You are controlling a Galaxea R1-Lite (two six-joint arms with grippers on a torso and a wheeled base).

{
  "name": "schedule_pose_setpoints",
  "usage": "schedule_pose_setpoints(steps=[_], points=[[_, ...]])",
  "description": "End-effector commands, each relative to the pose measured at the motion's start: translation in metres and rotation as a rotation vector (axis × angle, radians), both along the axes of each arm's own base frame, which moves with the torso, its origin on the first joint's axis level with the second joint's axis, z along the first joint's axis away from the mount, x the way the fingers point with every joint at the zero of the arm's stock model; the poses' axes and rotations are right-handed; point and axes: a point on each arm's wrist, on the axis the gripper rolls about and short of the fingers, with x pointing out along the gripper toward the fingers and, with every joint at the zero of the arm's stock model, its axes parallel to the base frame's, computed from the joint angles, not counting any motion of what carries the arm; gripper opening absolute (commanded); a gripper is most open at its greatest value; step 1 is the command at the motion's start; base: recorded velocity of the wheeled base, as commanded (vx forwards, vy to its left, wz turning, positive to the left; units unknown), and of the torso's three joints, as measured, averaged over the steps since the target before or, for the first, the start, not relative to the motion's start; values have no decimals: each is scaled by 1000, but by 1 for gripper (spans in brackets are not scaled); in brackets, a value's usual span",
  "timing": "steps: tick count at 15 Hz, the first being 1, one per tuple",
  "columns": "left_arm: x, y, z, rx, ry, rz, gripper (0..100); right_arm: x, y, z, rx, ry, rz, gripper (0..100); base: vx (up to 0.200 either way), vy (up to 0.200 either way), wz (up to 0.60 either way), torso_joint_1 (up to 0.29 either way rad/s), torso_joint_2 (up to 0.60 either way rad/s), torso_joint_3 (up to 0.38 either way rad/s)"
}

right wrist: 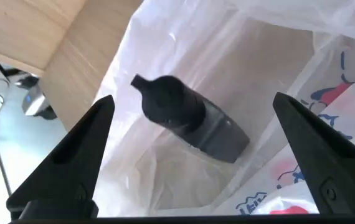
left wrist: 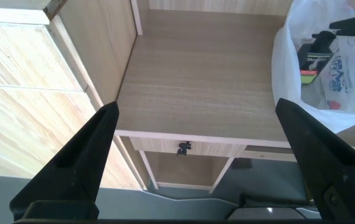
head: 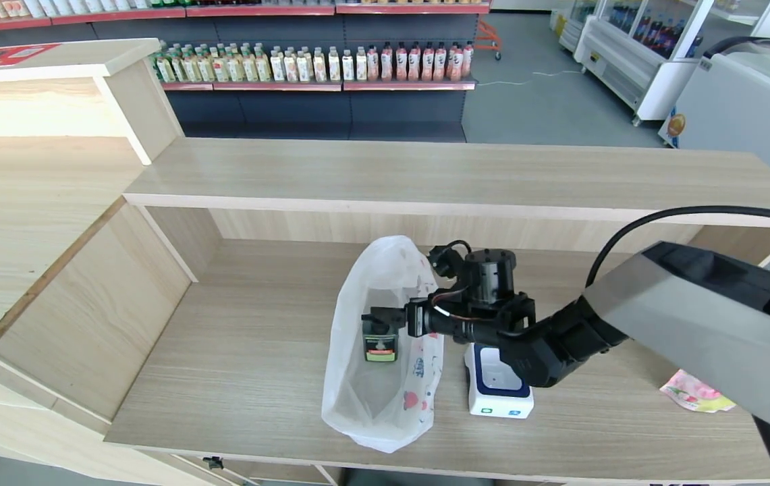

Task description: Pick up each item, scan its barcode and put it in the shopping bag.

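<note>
– Now, where is the small dark bottle (right wrist: 190,121)?
– It is inside the shopping bag (head: 371,405), which sits on the bench (head: 256,364). The right gripper (right wrist: 193,98) hangs over it with its fingers wide apart, not touching it.
– So what makes this step go well?
– I think the arm should go straight up with the fingers apart. Then they will not catch the thin bag and tip it. My guess is the pink packet (head: 695,393), far to the right, comes next.
– What does the head view add?
– It shows the scanner (head: 498,388) just beside the bag, and the packet. From there the bottle maybe looks held, but the right wrist view shows a gap on each side.
– And the left gripper (left wrist: 197,104)?
– Its fingers are apart too, with nothing in them. It is over the front edge of the bench, well away from the bag
</note>
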Motion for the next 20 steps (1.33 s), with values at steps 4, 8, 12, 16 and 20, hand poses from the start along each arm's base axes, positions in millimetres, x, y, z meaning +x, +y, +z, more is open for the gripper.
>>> schedule_pose_setpoints(steps=[4,8,12,16,20], points=[[0,0,0,0,0,1,100,-35,-90,77,211,96,-215,100,0,0,0,0,0,0],[0,0,0,0,0,1,100,-94,-158,114,103,-54,-347,100,0,0,0,0,0,0],[0,0,0,0,0,1,100,-131,-203,132,-18,-107,-468,100,0,0,0,0,0,0],[0,0,0,-2,0,1,100,-133,-224,130,-27,-102,-553,100,0,0,0,0,0,0],[0,0,0,-2,0,1,100,-137,-231,122,-48,-41,-581,100,-150,0,0,-1,-1,1]])
